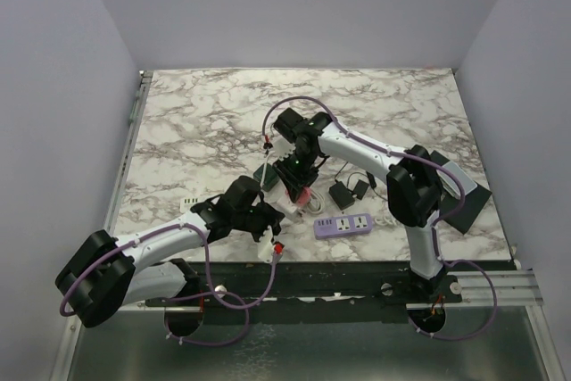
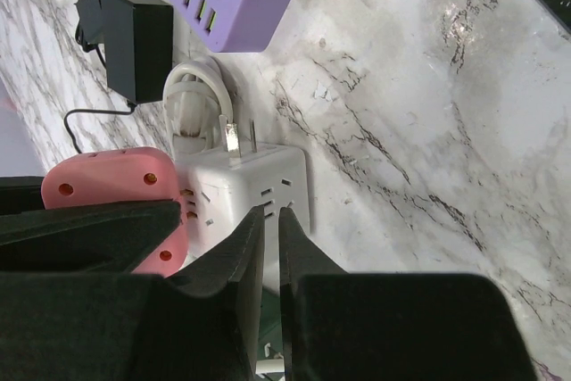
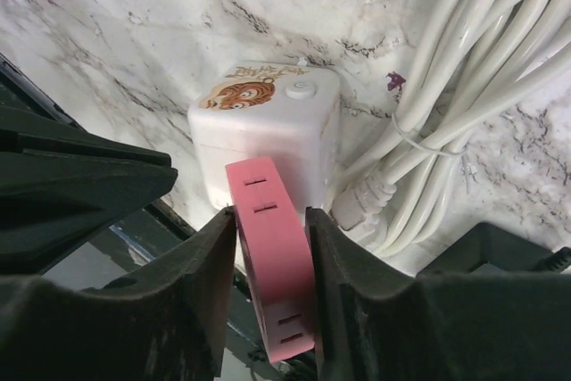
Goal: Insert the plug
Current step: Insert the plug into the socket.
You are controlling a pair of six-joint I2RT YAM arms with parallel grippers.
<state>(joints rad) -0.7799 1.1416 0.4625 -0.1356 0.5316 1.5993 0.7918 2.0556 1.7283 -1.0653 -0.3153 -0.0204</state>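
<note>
My right gripper (image 3: 270, 216) is shut on a pink adapter (image 3: 272, 265), gripping its two flat sides. The adapter's front end is against the side of a white cube socket (image 3: 268, 122) that has a tiger sticker and a round button on top. In the left wrist view my left gripper (image 2: 270, 213) has its fingers almost together with nothing between them, and hovers over the white cube (image 2: 254, 189). The pink adapter (image 2: 116, 189) is at the cube's left. In the top view both grippers, left (image 1: 266, 216) and right (image 1: 299, 185), meet at the cube (image 1: 287, 207).
A white plug (image 2: 192, 113) with bare prongs and its coiled white cable (image 3: 446, 86) lie next to the cube. A purple power strip (image 1: 343, 225) and black adapters (image 1: 343, 194) lie to the right. A dark board (image 1: 464, 194) lies at the right edge.
</note>
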